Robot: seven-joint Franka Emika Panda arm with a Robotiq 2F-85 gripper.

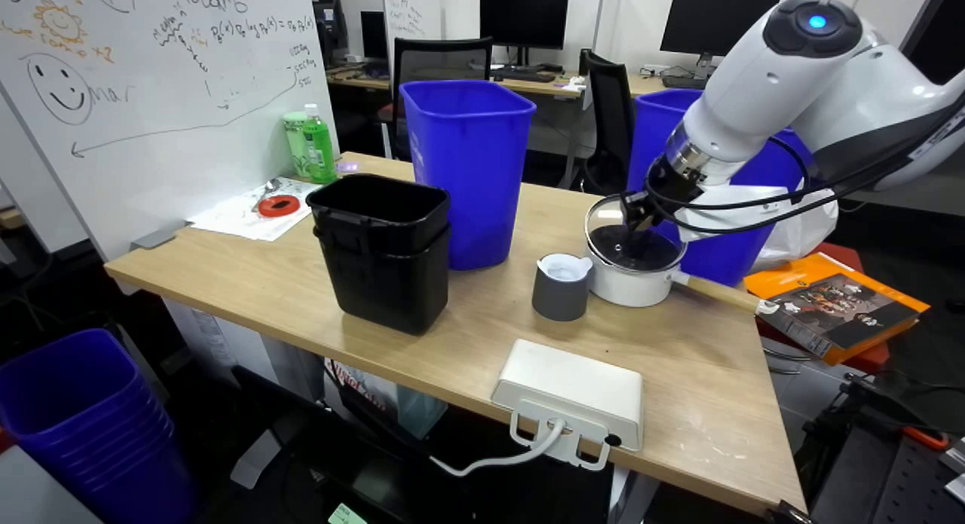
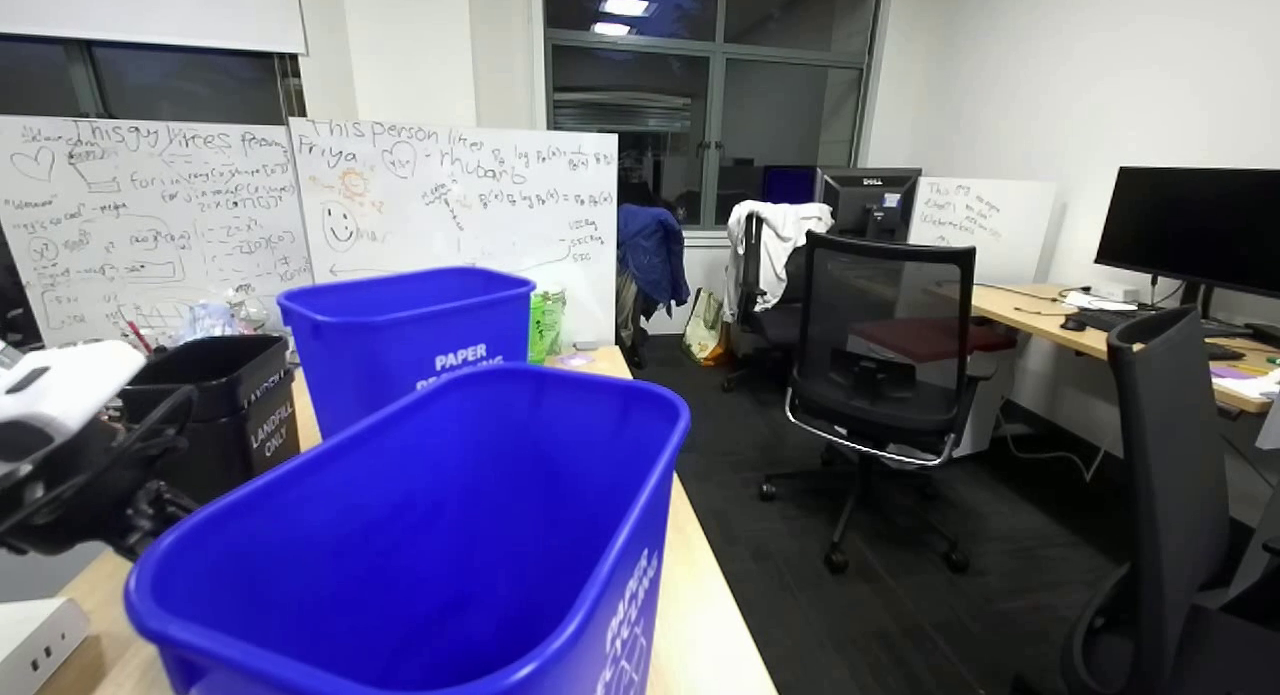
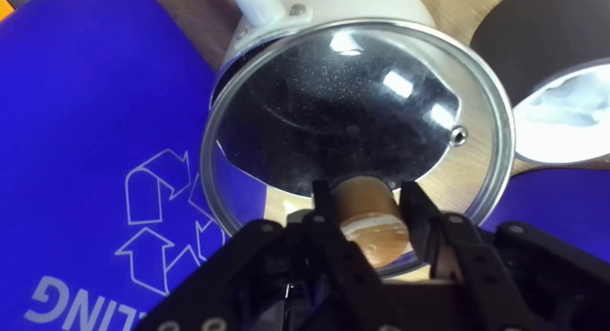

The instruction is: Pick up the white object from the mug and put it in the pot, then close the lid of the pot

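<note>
The silver-white pot (image 1: 629, 286) stands on the table with its wooden handle pointing right. The glass lid (image 1: 652, 252) is tilted over it, raised at its far edge; it also shows in the wrist view (image 3: 343, 112), offset from the pot. My gripper (image 3: 366, 190) has its fingers on both sides of the lid's brown knob (image 3: 364, 205) and appears shut on it. In an exterior view the gripper (image 1: 639, 211) is above the lid. The dark grey mug (image 1: 559, 301) stands beside the pot, with white at its top and rim. Whether that is a separate white object I cannot tell. The pot's inside looks dark through the glass.
A blue bin (image 1: 471, 177) and a black bin (image 1: 384, 275) stand left of the mug. Another blue bin (image 1: 709, 264) stands close behind the pot and arm. A white box (image 1: 573, 388) sits at the front edge. An orange box (image 1: 837, 305) lies at the right.
</note>
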